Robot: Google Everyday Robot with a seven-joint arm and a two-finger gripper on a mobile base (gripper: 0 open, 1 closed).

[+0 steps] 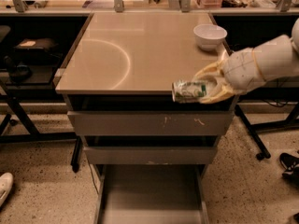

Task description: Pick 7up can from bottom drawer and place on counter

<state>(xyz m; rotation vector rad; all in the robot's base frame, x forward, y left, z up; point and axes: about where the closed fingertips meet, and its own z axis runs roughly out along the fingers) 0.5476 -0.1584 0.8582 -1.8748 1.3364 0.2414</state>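
Note:
My gripper [205, 87] comes in from the right and is shut on the 7up can [188, 91], a green-and-silver can held on its side. The can hangs at the front right edge of the beige counter [126, 50], level with its front lip. The bottom drawer [150, 195] stands pulled open below, its grey floor bare.
A white bowl [210, 35] sits at the counter's back right corner, just behind my arm. Two shut grey drawer fronts [149, 123] lie under the counter. Black table legs [252, 134] stand to the right, and a shoe [5, 185] is at far left on the floor.

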